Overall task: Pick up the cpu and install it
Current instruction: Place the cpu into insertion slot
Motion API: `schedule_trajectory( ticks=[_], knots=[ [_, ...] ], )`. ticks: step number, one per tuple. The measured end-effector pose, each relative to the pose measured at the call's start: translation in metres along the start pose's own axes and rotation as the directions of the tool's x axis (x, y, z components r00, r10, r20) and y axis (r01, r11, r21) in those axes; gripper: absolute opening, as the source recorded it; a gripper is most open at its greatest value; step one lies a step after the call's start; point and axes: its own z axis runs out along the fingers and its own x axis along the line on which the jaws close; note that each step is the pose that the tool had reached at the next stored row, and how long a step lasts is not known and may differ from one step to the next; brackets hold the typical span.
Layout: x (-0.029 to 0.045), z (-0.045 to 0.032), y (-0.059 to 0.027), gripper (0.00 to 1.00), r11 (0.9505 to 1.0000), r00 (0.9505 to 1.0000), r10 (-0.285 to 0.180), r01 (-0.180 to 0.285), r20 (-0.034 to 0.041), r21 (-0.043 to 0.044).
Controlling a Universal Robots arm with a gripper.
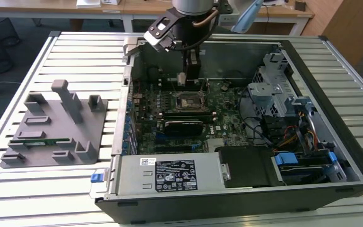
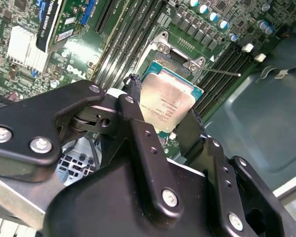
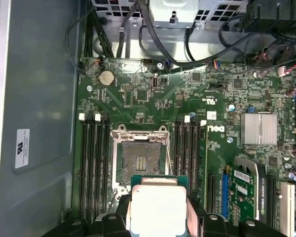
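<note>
Inside the open computer case (image 1: 336,111), over the green motherboard (image 3: 138,98), the end effector (image 2: 164,107) is clamping the cpu (image 2: 170,96) by two opposite edges, holding it raised near the empty socket (image 3: 140,160), silver top showing in both wrist views.

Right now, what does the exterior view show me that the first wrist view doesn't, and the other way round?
The exterior view takes in the whole open computer case on the slatted table, with a grey parts holder beside it carrying a green memory stick. The first wrist view looks closely at the cpu clamped in the gripper near the empty socket, plus a round coin battery. Both show the green motherboard and that socket.
</note>
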Motion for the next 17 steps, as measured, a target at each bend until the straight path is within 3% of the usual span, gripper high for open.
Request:
schedule_trajectory(
  ticks=[17],
  knots=[
    [0.0001,0.0113,0.0001,0.54,1.0,1.0,0.0,0.0,0.0,0.0]
  ],
)
